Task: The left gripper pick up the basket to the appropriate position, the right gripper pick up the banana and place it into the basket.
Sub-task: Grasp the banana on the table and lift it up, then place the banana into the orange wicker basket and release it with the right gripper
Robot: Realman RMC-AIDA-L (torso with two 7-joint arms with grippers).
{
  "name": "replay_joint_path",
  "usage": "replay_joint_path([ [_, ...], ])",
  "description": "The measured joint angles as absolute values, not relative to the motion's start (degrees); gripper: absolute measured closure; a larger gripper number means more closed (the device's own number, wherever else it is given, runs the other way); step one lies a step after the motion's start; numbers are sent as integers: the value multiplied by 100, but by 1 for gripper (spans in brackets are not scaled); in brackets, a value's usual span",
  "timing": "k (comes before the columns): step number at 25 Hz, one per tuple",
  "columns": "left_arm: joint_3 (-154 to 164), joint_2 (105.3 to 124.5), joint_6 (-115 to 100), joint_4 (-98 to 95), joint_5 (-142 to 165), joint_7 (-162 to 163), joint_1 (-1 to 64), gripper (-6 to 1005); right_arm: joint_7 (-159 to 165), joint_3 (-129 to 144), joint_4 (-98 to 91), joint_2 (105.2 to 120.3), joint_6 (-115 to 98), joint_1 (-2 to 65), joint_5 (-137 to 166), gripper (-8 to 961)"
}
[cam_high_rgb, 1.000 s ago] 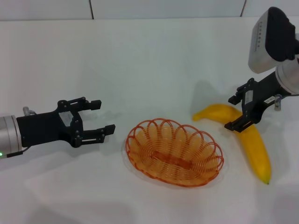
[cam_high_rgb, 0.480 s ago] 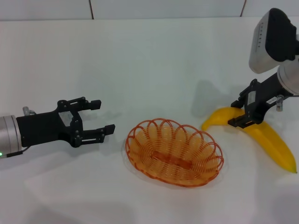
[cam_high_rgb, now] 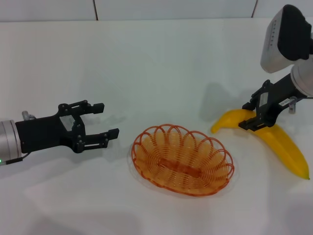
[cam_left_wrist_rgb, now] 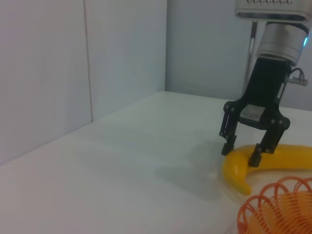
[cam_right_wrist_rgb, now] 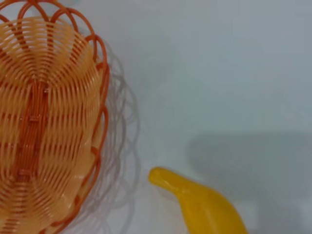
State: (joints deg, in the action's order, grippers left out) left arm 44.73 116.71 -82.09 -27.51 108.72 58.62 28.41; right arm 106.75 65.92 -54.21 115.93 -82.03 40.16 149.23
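The orange wire basket (cam_high_rgb: pixel 182 159) sits empty on the white table, front centre; it also shows in the left wrist view (cam_left_wrist_rgb: pixel 278 209) and the right wrist view (cam_right_wrist_rgb: pixel 44 122). My left gripper (cam_high_rgb: pixel 106 120) is open and empty, a little to the left of the basket and apart from it. The yellow banana (cam_high_rgb: pixel 283 149) lies on the table to the right of the basket. My right gripper (cam_high_rgb: pixel 248 117) stands over the banana's curved part, one finger on each side, closed on it. The left wrist view shows this gripper (cam_left_wrist_rgb: pixel 241 153) on the banana (cam_left_wrist_rgb: pixel 287 158). The banana's stem end shows in the right wrist view (cam_right_wrist_rgb: pixel 204 204).
The white table (cam_high_rgb: pixel 156 58) runs back to a white tiled wall (cam_high_rgb: pixel 171 7). Bare tabletop lies behind and in front of the basket. The banana's dark tip (cam_high_rgb: pixel 307 177) is near the right edge of the head view.
The banana has swung on the table, its tip moving right and its stem end only a little. My right gripper has closed around it. The left arm has barely moved.
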Motion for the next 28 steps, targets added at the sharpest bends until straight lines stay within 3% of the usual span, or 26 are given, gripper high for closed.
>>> replay_joint_path([
  [15, 4474, 11658, -8285, -2784, 10872, 5850, 2718, 184, 10901, 6359, -6215, 11583, -8609, 3913, 14922, 461],
  [28, 4222, 11565, -9238, -3379, 10985, 5783, 2153, 184, 10904, 6334, -7653, 11625, -9907, 3797, 14071, 461],
])
